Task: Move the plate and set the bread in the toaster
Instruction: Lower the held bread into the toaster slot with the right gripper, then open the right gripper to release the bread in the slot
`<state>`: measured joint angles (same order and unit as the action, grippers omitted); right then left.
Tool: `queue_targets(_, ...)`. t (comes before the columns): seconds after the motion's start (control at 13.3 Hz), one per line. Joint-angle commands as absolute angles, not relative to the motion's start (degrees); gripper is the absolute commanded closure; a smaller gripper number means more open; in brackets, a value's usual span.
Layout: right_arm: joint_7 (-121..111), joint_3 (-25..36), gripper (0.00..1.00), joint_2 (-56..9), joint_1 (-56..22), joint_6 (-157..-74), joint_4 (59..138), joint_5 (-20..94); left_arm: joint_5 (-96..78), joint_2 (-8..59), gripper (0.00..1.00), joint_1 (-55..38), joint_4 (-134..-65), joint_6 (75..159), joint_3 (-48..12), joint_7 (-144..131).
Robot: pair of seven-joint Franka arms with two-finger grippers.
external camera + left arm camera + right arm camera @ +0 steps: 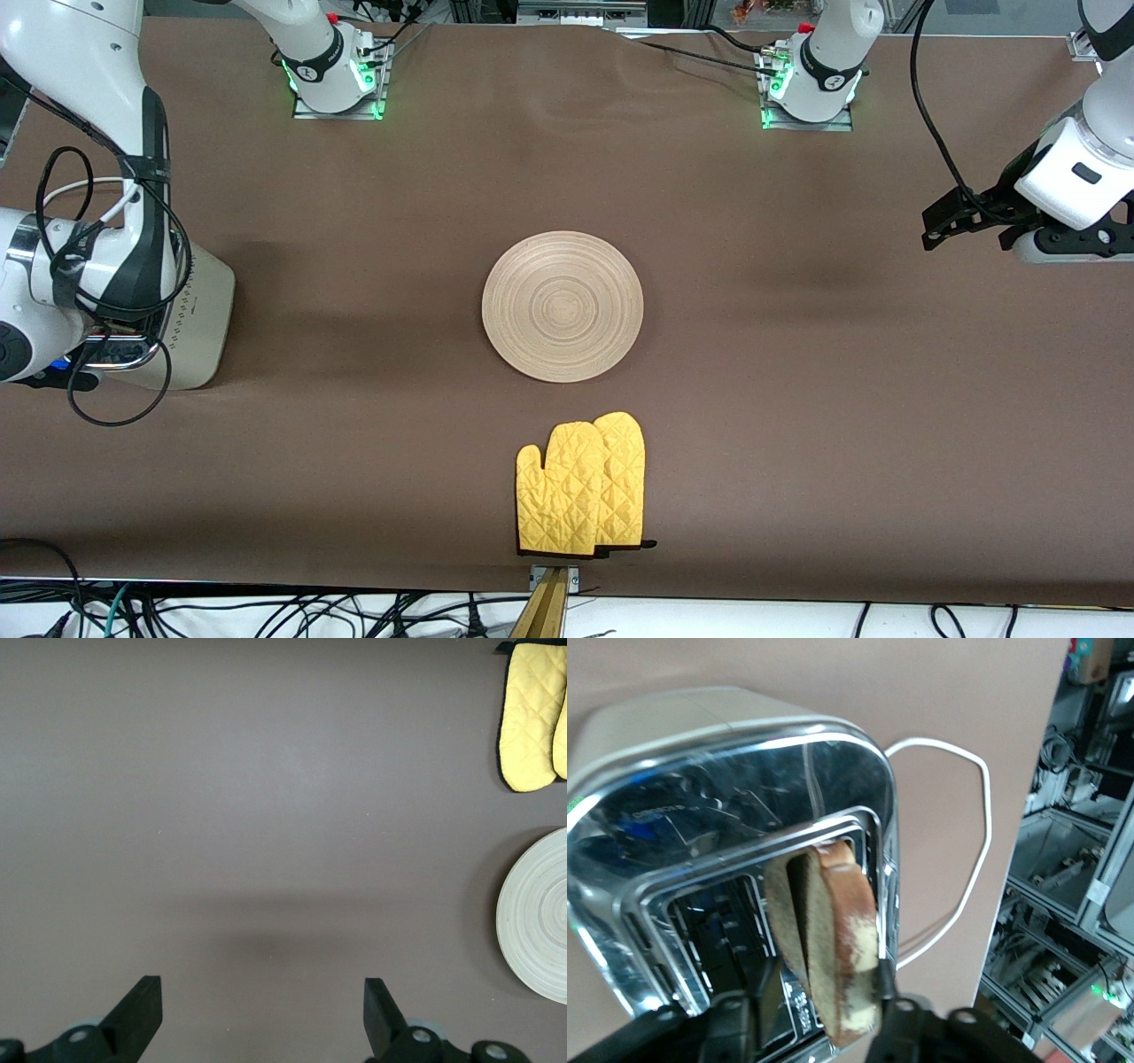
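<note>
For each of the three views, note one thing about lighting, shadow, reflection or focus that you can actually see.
Front view: the plate is evenly lit, with a soft dark shadow patch on the cloth under the left claw. Left wrist view: a faint blurred shadow band lies on the cloth ahead of the open claw. Right wrist view: the toaster chrome top mirrors its surroundings, and the bread in the right claw looks slightly soft.

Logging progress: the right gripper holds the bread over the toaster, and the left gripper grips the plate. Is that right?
Not quite. The left gripper is open and holds nothing; the left wrist view shows it over bare table, the plate apart from it. The rest stands: the right gripper holds the bread over the toaster.
</note>
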<state>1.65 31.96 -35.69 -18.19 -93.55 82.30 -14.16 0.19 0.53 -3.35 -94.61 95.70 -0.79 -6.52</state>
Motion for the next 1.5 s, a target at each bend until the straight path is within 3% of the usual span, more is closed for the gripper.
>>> queue_targets(0.0,-1.14,31.90,0.00,-33.58,-18.19,-93.52,80.69,-12.92,-1.14,0.88,0.00,-3.25,-93.43,94.66,-0.62,-5.80)
queue_targets(0.37,-3.43,29.54,0.00,-28.74,-18.81,-93.08,80.33,-7.57,-1.14,0.88,0.00,-3.25,-93.43,94.66,-0.70,-5.80)
queue_targets(0.9,-3.08,27.25,0.00,-22.16,-26.28,-92.29,80.33,1.75,-1.14,0.79,0.00,-3.25,-93.43,94.66,-0.70,-5.80)
queue_targets(1.05,-3.07,19.38,0.00,-19.53,-22.01,-92.29,81.03,1.76,-1.05,0.88,0.00,-3.25,-93.43,94.66,-0.70,-5.80)
queue_targets(1.2,-2.90,6.21,0.00,-17.67,-12.62,-92.55,81.91,0.97,-1.05,0.88,0.00,-3.25,-93.43,94.66,-0.70,-5.80)
queue_targets(1.42,-2.64,2.29,0.00,-15.65,-8.01,-94.38,83.40,1.49,-1.05,0.88,0.00,-3.25,-93.43,94.66,-0.70,-5.80)
